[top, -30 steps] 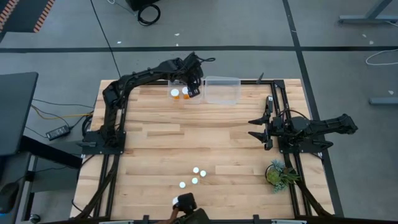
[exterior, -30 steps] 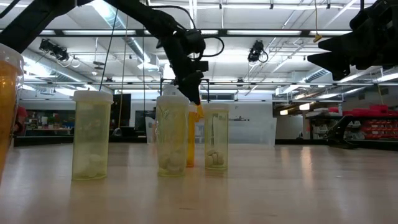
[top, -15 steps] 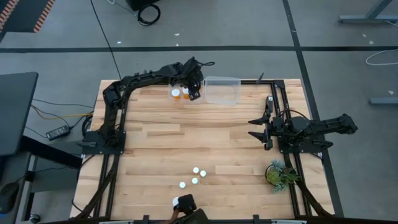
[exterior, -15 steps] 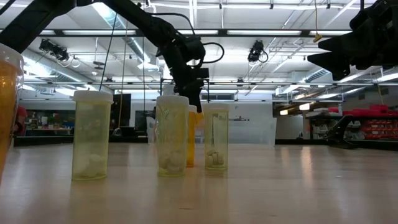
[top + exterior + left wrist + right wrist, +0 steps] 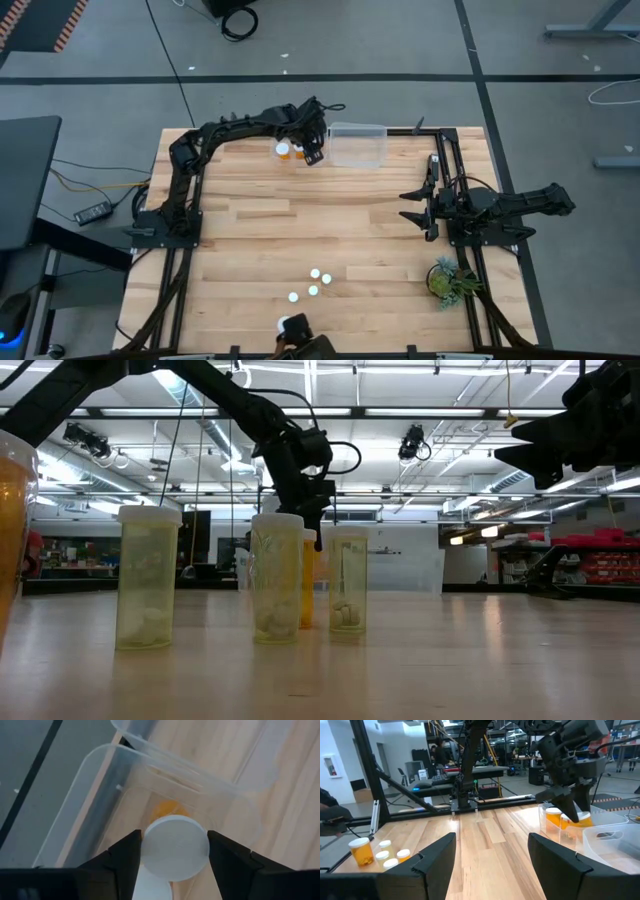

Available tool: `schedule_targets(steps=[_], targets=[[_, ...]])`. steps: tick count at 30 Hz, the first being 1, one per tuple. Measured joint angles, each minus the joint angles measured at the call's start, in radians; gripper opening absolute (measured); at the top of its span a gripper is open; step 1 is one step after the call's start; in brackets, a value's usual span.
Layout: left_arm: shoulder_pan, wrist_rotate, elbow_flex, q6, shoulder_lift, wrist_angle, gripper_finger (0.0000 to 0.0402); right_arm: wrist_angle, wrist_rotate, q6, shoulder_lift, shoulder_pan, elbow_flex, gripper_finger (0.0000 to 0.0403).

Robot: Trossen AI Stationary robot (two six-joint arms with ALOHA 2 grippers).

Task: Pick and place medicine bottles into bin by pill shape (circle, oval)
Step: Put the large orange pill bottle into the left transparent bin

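Observation:
My left gripper (image 5: 312, 152) is at the table's far edge, inside a clear bin (image 5: 276, 132), shut on an orange medicine bottle with a white cap (image 5: 175, 847). Another orange bottle (image 5: 283, 151) stands in the same bin; it also shows in the right wrist view (image 5: 552, 817). Several white-capped bottles (image 5: 315, 282) stand upright on the table near its front edge; they show in the low view (image 5: 277, 575). My right gripper (image 5: 412, 205) waits open and empty at the table's right side. My left gripper pinches the bottle's round white cap (image 5: 150, 851) between its two fingers, one on each side of the rim. The fingers come from above, pointing down. The bottle hangs upright below them, its orange body (image 5: 169, 810) down inside the bin; whether its base rests on the bin floor is hidden.
A second clear bin (image 5: 357, 145) stands right beside the first, toward the table's right. A green plant (image 5: 448, 277) sits at the front right. One bottle (image 5: 291, 324) stands at the very front edge, close to the low camera (image 5: 10, 530).
My left gripper has gone down into the bin with the orange bottle, staying shut on its cap; the bottle has stayed upright.

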Motion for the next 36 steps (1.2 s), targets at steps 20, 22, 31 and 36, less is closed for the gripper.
schedule_targets(steps=[20, 22, 31, 36], targets=[[0.016, -0.005, 0.0, -0.044, 0.0, -0.001, 0.0217, 0.0, 0.0, 0.0, 0.0, 0.0, 0.0, 0.0255], [0.016, -0.004, 0.0, -0.044, 0.0, 0.0, 0.0218, 0.0, 0.0, 0.0, 0.0, 0.0, 0.0, 0.0255], [0.021, -0.005, 0.0, -0.045, 0.0, 0.0, 0.0215, 0.0, 0.0, 0.0, 0.0, 0.0, 0.0, 0.0255], [0.021, -0.005, 0.0, -0.065, 0.0, 0.0, 0.0217, 0.0, 0.0, 0.0, 0.0, 0.0, 0.0, 0.0255]])
